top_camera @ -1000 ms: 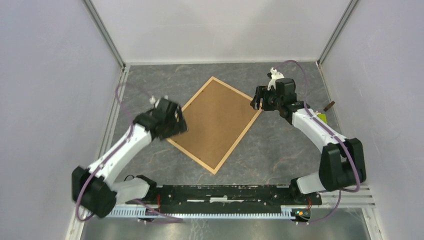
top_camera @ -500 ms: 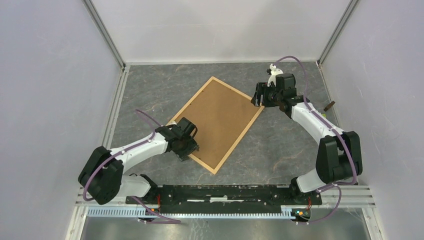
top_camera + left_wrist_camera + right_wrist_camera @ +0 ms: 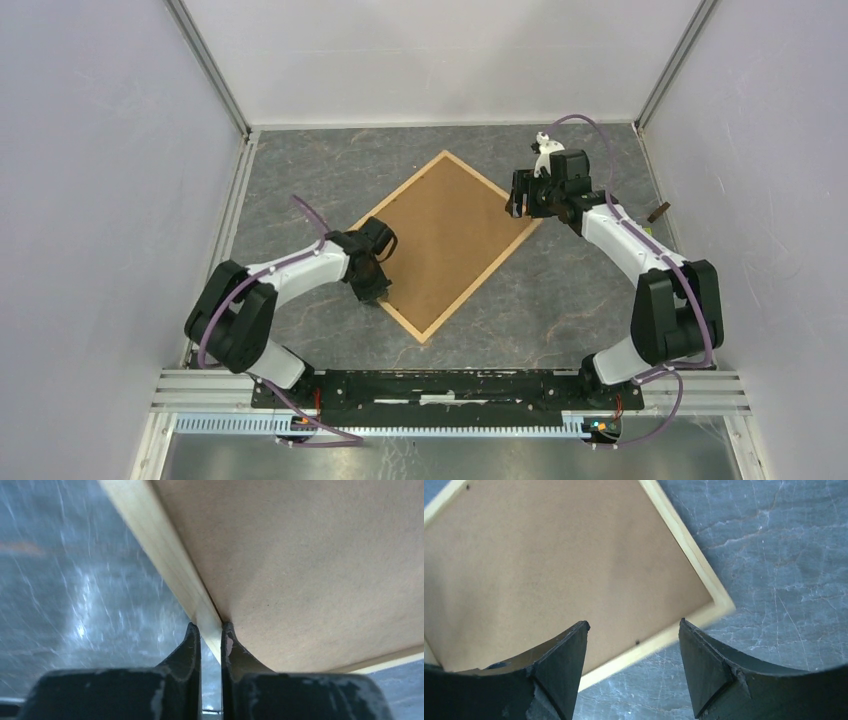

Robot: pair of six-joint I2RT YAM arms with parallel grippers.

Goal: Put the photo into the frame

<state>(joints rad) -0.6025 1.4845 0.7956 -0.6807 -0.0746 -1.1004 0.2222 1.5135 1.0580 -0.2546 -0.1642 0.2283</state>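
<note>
The frame (image 3: 483, 281) of thin light wood lies back-up on the grey table, and its brown backing board (image 3: 450, 235) fills it. The photo is hidden. My left gripper (image 3: 375, 290) is at the frame's near-left rail. In the left wrist view its jaws (image 3: 210, 630) are shut on that pale wooden rail (image 3: 165, 555), one finger outside it and one on the board (image 3: 310, 570). My right gripper (image 3: 515, 200) hovers open over the frame's right corner. In the right wrist view the corner rail (image 3: 681, 535) and the board (image 3: 564, 570) lie below the spread right gripper (image 3: 633, 625).
White walls with metal posts close in the table on three sides. A small brown object (image 3: 657, 212) sits by the right wall. The arms' mounting rail (image 3: 440, 385) runs along the near edge.
My left arm swung down from the frame's left corner to its near-left rail and closed on it. The frame slid and turned a little toward the right and far side. The right gripper barely moved.
</note>
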